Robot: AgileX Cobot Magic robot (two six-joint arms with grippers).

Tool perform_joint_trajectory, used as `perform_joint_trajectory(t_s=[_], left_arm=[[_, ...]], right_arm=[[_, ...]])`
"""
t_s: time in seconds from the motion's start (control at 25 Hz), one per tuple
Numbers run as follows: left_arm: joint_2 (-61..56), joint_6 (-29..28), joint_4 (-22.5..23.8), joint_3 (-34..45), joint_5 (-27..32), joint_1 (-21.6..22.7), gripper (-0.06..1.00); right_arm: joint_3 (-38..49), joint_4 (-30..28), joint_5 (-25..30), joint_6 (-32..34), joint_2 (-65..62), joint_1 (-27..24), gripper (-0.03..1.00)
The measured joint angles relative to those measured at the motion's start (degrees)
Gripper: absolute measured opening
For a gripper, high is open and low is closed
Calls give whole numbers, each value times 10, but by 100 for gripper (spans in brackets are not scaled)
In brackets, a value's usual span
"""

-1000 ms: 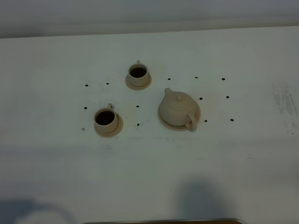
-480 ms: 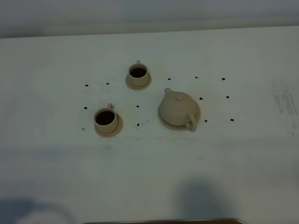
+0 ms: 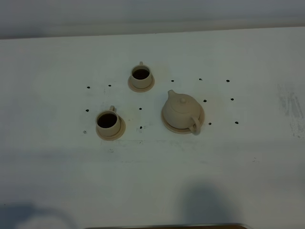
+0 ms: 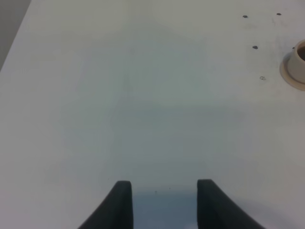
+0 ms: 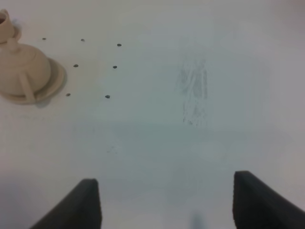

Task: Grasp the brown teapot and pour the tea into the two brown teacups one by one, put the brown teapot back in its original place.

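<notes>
The brown teapot (image 3: 180,110) stands upright on its wide saucer, the original place (image 3: 202,116), right of the table's middle, handle toward the front. It also shows in the right wrist view as the teapot (image 5: 21,71) on the saucer (image 5: 58,78). Two brown teacups, the far one (image 3: 141,75) and the near one (image 3: 107,121), sit on small saucers to its left, both dark inside. My right gripper (image 5: 167,188) is open wide over bare table, well away from the teapot. My left gripper (image 4: 164,188) has a narrower empty gap, far from the near cup (image 4: 300,59).
Small black dots (image 3: 109,86) mark the white table (image 3: 238,157) around the tea set. A scuffed grey patch (image 5: 193,90) lies on the right. A metal edge (image 3: 167,226) runs along the front. Neither arm appears in the high view, only their shadows.
</notes>
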Motion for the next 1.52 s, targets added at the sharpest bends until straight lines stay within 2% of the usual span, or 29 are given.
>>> perform_joint_trajectory(t_s=[0.36,0.6,0.84,1.52], left_arm=[[0,0,7,0,-1,0,31],[0,-27,8,0,0,0,31],[0,-30,-14,0,0,-2,31],[0,-29,-15,0,0,-2,31]], right_arm=[[0,0,0,-1,0,0,59],[0,0,0,-1,0,0,59],[0,0,0,-1,0,0,58],[0,0,0,-1,0,0,58]])
